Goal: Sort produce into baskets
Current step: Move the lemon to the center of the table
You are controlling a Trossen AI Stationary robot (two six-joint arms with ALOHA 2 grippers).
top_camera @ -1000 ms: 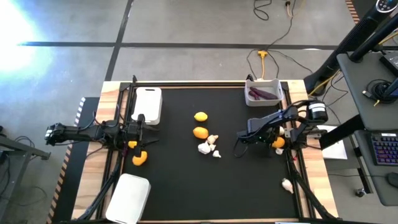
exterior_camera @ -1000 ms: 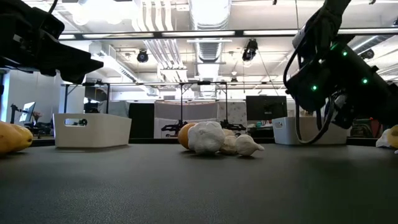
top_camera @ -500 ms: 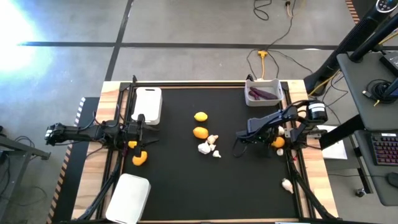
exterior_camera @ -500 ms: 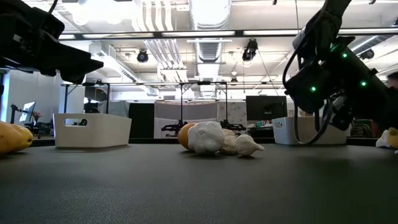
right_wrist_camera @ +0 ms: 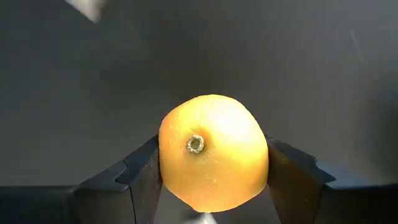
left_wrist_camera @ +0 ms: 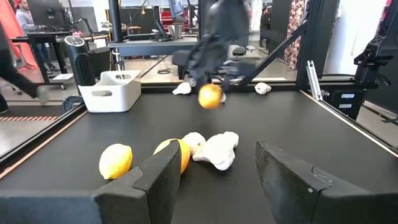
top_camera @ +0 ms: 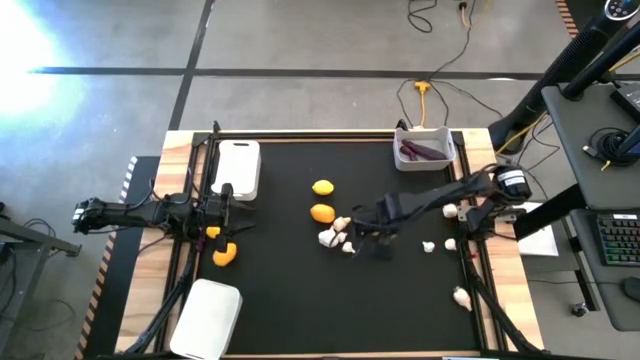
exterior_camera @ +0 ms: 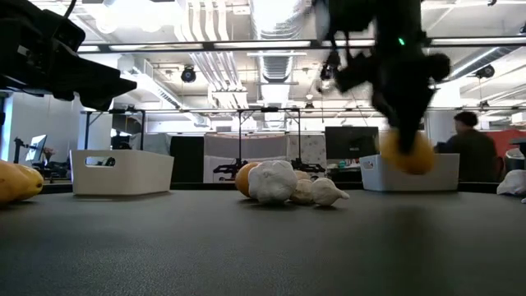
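From above, right gripper (top_camera: pixel 372 236) reaches mid-table beside whitish pieces (top_camera: pixel 335 236); left gripper (top_camera: pixel 237 213) waits at left edge, fingers apart, empty. Low view: orange fruit (exterior_camera: pixel 406 153) hangs clear of the mat. Left wrist: same fruit (left_wrist_camera: pixel 210 96) airborne, white basket (left_wrist_camera: pixel 114 91) behind. Right wrist: fingers (right_wrist_camera: pixel 142 176) clamped on fruit (right_wrist_camera: pixel 213 152).

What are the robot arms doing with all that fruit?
They are sorting produce into baskets. The right gripper holds an orange between its fingers and carries it above the table's middle. A lemon, another orange and some whitish lumpy pieces lie on the black table. Purple pieces already sit in the far right basket. The left gripper waits open at the left side, beside orange-coloured fruit.
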